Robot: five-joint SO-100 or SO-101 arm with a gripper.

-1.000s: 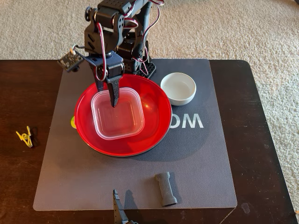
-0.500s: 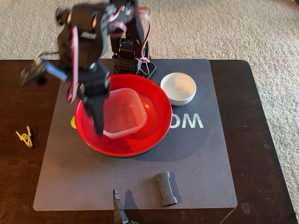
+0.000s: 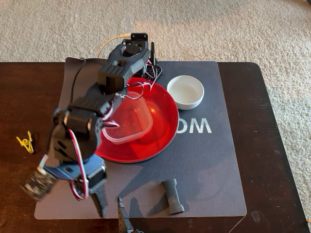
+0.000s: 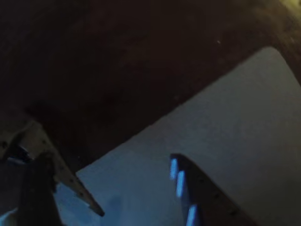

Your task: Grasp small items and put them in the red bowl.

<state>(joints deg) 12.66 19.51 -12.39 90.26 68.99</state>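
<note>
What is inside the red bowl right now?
The clear plastic tub sits in the red bowl. The arm covers the bowl's left part, so anything there is hidden.

1. One red bowl (image 3: 160,121), the widest dish
2. One clear plastic tub (image 3: 131,121), lying inside that bowl
3. One small white bowl (image 3: 185,92)
4. One dark grey spool-shaped bar (image 3: 172,196)
5. One yellow clip (image 3: 25,142)
6. One grey mat (image 3: 204,165) on the single dark worktop (image 3: 272,145)
7. One robot arm (image 3: 92,126) carrying nothing
8. One black pointed piece (image 3: 123,216) at the bottom edge of the fixed view
</note>
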